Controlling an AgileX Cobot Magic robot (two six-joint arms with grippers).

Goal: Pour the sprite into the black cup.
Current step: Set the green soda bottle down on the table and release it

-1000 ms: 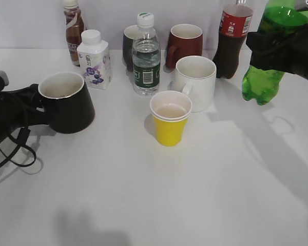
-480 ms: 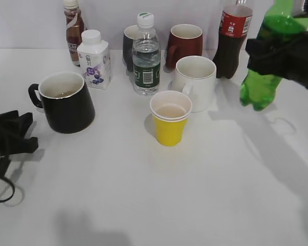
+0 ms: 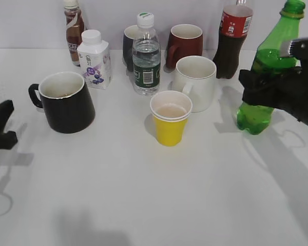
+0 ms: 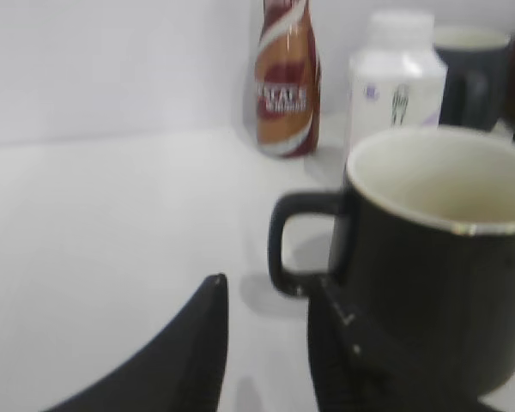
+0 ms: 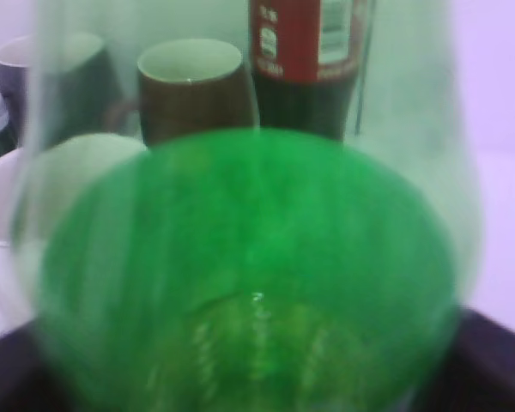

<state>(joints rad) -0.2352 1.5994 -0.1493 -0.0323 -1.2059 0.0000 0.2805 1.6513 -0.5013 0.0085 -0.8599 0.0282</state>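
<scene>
My left pincer hangs at the left edge of the table with its fingers apart and nothing between them, clear of the black cup, which stands just beside it toward the left edge, handle turned my way. My right pincer is opening round the middle of the sprite near the right edge; the bottle leans slightly and its base sits at or just above the tabletop, I cannot tell which.

The risks, as I judge them: the cup is well apart from the bottle, with the yellow paper cup and the white mug standing between them, so a low carry across could knock either over. The cola bottle is close behind my grip and could be clipped on lifting. Tilting before the neck is over the black rim would spill on the table. I cannot make out whether the cap is off, which also matters.

Counting from the left: one black cup, one brown drink bottle, one white carton, one dark mug, one water bottle, one yellow paper cup, one dark red mug, one white mug, one cola bottle, one sprite.
</scene>
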